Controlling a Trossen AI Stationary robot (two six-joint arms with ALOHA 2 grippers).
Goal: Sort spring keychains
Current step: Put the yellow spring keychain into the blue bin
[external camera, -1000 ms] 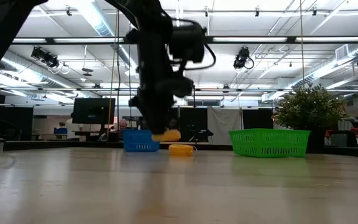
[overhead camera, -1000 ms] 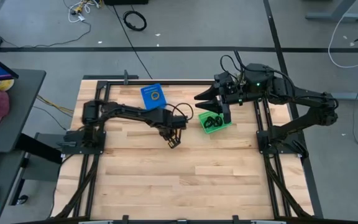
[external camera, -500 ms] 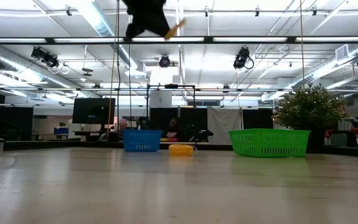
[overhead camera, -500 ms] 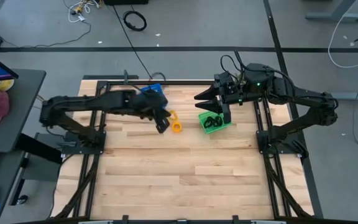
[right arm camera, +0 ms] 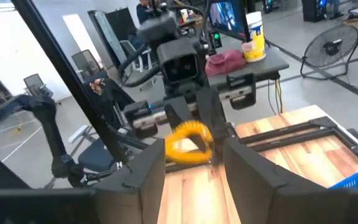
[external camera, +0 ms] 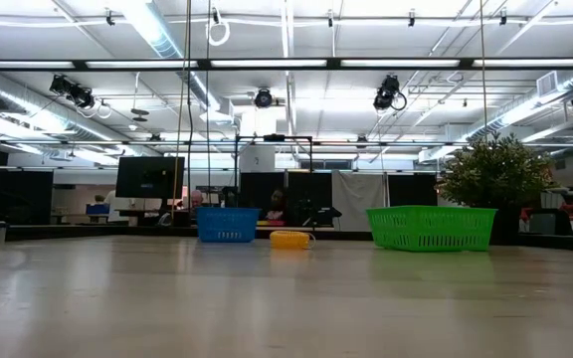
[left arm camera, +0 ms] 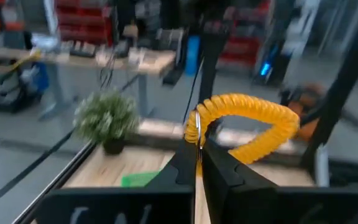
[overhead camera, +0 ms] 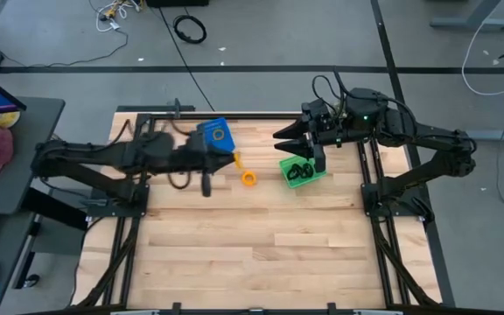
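Note:
My left gripper (left arm camera: 197, 151) is raised above the table near the blue bin (overhead camera: 216, 136) and is shut on an orange spring keychain (left arm camera: 244, 120). The right wrist view shows this keychain (right arm camera: 190, 144) from the front. A second orange keychain (overhead camera: 248, 178) lies flat on the table between the bins, and the low view shows it as well (external camera: 288, 239). An orange ring (overhead camera: 220, 134) lies in the blue bin. Black keychains (overhead camera: 300, 169) lie in the green bin (overhead camera: 315, 177). My right gripper (overhead camera: 297, 136) hovers open over that bin's far side. My left gripper pinches the orange spring keychain between its two fingertips at one end of the coil (left arm camera: 198, 126). The fingers lie about level and point toward the table's right. The keychain is lifted clear and arches out beyond the fingertips.
In the low view the blue bin (external camera: 226, 225) and the green bin (external camera: 432, 227) stand at the table's far side. Bare wood fills the near half of the table (overhead camera: 252, 254). A black frame rail (overhead camera: 370, 175) runs along the right edge.
My left gripper has risen from the table with the orange keychain held shut in it. It has drawn back toward the table's left and far side, next to the blue bin, and has tipped from pointing down to about level. The second orange keychain has stayed on the table.

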